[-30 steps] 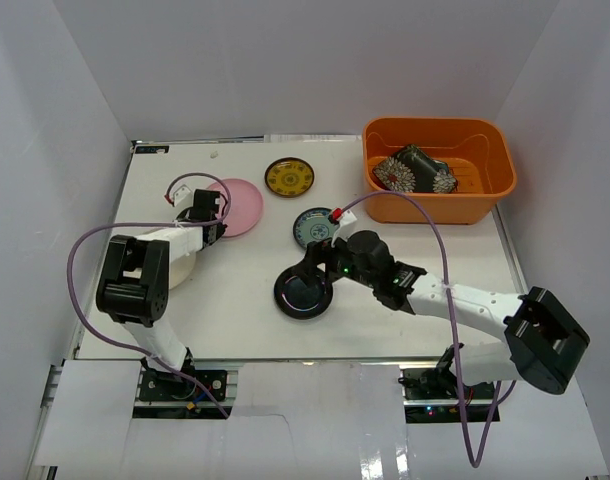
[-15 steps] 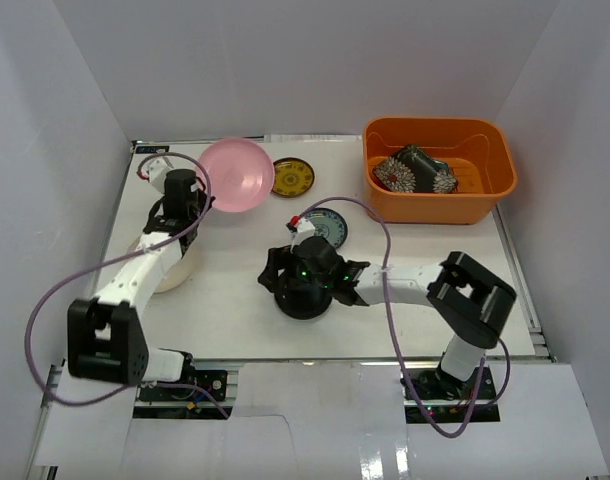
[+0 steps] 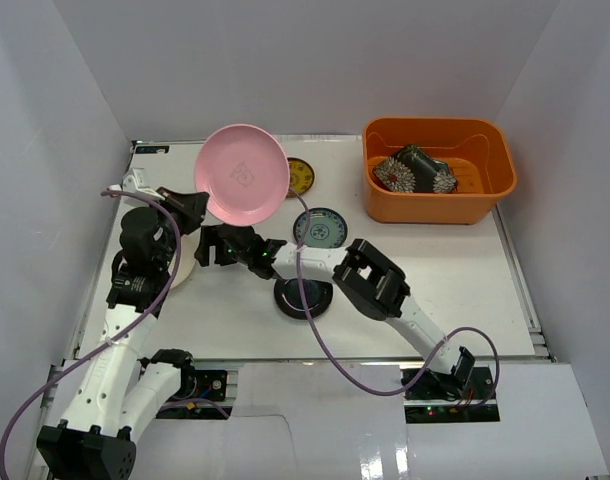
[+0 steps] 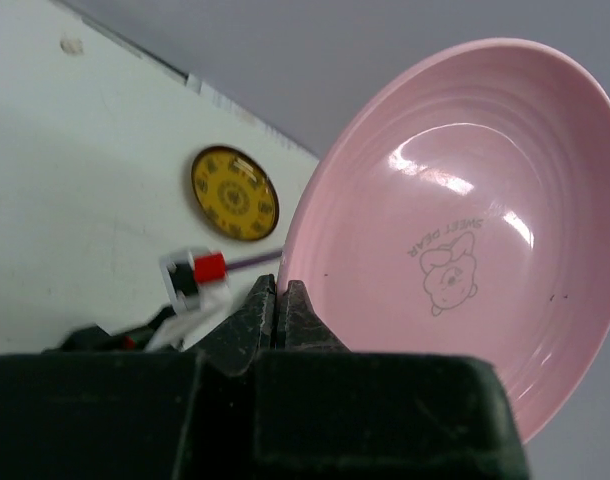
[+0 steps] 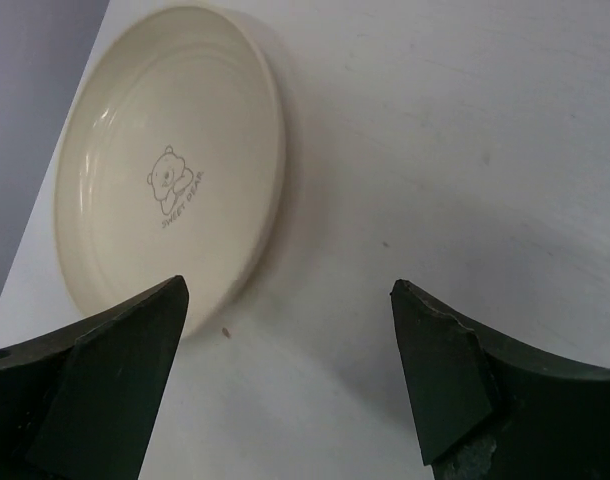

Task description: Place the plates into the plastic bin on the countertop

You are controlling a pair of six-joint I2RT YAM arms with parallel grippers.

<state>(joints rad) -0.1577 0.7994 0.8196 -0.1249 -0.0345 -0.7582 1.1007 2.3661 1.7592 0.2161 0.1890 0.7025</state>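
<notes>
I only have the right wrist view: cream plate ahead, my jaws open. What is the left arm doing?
Observer: The left gripper is shut on the rim of the pink plate, held tilted above the countertop.
Operator: What's in the bin?
Observer: The orange bin holds a flowered dish and a plain dark dish.
Operator: What else is on the countertop?
Observer: The black plate, blue-patterned plate and yellow-patterned plate, the last partly behind the pink one.
</notes>
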